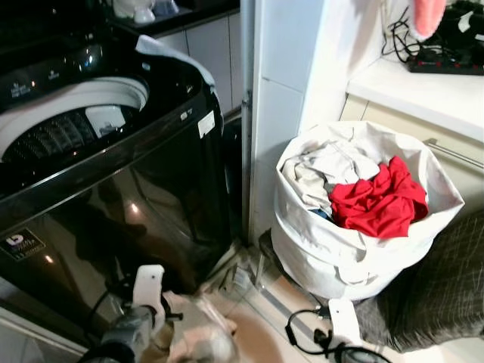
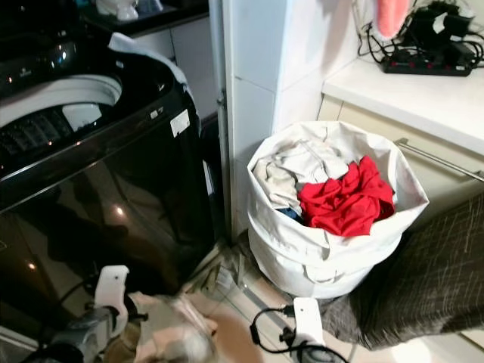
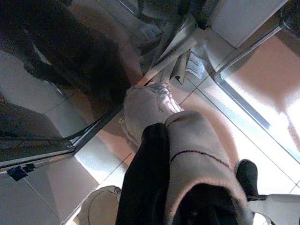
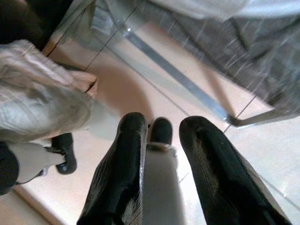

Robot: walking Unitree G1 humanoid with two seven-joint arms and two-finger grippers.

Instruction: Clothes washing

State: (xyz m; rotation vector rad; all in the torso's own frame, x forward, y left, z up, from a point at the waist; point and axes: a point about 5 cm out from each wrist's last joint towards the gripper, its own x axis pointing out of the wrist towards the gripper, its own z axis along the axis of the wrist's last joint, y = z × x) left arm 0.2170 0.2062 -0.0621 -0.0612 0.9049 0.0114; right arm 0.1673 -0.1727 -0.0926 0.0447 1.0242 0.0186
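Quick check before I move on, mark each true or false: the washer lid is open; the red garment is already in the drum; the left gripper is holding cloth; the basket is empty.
The washer lid is open: true.
The red garment is in the drum: false, it lies on top in the white basket.
The left gripper holds a beige cloth: true.
The basket is empty: false, it holds pale clothes and the red garment.
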